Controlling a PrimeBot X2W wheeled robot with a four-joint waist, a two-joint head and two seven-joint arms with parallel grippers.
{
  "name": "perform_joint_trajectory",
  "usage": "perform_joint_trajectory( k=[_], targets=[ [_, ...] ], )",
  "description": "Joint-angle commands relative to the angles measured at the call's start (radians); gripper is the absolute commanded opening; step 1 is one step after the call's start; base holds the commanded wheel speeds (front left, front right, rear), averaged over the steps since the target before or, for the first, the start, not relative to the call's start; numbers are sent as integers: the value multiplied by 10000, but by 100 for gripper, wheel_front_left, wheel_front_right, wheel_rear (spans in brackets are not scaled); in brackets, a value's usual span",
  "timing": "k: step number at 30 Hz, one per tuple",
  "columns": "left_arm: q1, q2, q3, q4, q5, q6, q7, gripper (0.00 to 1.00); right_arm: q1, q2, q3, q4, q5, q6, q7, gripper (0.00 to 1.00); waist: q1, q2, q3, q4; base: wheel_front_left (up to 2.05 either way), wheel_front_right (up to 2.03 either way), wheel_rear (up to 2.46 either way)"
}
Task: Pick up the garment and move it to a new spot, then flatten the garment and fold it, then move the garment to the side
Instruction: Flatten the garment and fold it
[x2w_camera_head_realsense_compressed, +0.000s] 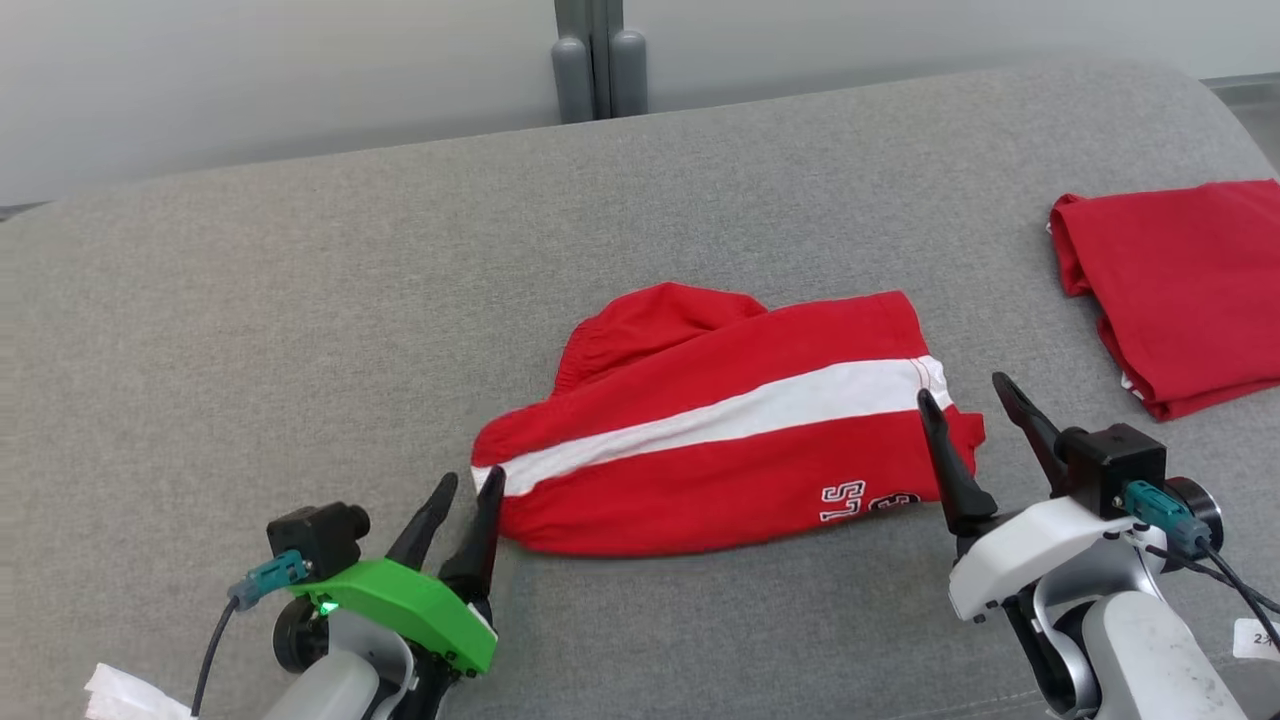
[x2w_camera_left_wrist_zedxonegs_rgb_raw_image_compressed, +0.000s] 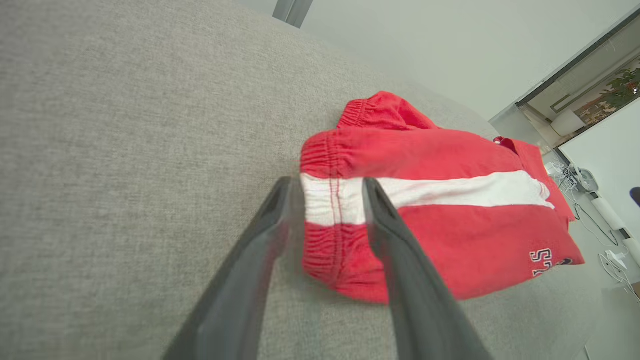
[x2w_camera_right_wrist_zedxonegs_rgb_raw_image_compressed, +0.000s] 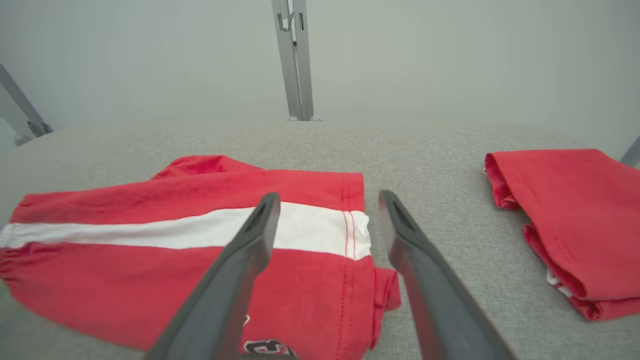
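The garment (x2w_camera_head_realsense_compressed: 720, 440), a pair of red shorts with a white stripe (x2w_camera_head_realsense_compressed: 740, 412), is laid flat and doubled over near the middle of the grey padded surface (x2w_camera_head_realsense_compressed: 300, 300). Its long axis runs across the robot's front, slightly skewed: the gathered waistband end (x2w_camera_head_realsense_compressed: 492, 440) lies to the robot's left and nearer the body, and the hem end (x2w_camera_head_realsense_compressed: 940, 375) lies to the right and a little farther away. The left gripper (x2w_camera_head_realsense_compressed: 470, 480) is positioned just at the waistband end. Its jaws are parted and, in the left wrist view, are seen to straddle the end of the stripe; nothing is clamped. The right gripper (x2w_camera_head_realsense_compressed: 962, 390) is positioned at the hem end with its jaws spread wide and released, one finger over the hem corner and the other over bare surface. Each arm is therefore matched to one end of the axis, and neither is markedly nearer. A second folded red garment (x2w_camera_head_realsense_compressed: 1180, 290) lies well apart on the right. The fold is judged incomplete, so further folding is expected. For that move, both ends are best gripped together so that the fold is kept intact.
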Motion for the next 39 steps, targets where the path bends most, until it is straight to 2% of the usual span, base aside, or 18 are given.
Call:
perform_joint_trajectory(
  k=[1, 5, 8, 14, 20, 27, 39],
  targets=[
    [192, 71, 79, -74, 74, 61, -65, 100, 82, -55, -35, -62, 24, -16, 26, 100, 0, 0, -194, 183, 0, 0, 0],
    [421, 211, 496, -327, 302, 130, -69, 100, 195, -36, -187, -142, -5, -16, 40, 100, 0, 0, -363, 366, 0, 0, 0],
    [703, 205, 1429, -906, 872, 190, -74, 100, 256, -31, -327, -198, -36, -18, 39, 100, 0, 0, -472, 510, 0, 0, 0],
    [1774, -119, 3774, -2382, 2815, 186, -71, 100, 452, 45, -666, -340, -107, -16, 38, 100, 0, 0, -684, 746, 0, 0, 0],
    [2705, -587, 5426, -3255, 4654, -29, -71, 100, 554, 77, -868, -410, -108, -18, 67, 100, 0, 0, -842, 887, 0, 0, 0],
    [3342, -828, 5907, -3366, 6048, -288, -73, 100, 686, 19, -1050, -380, -72, -16, 91, 100, 0, 0, -1015, 1028, 0, 0, 0],
    [3713, -1184, 6162, -3115, 6451, -609, -74, 100, 953, -5, -1197, -450, -99, -16, 250, 100, 0, 0, -1176, 1034, 0, 0, 0]
  ],
)
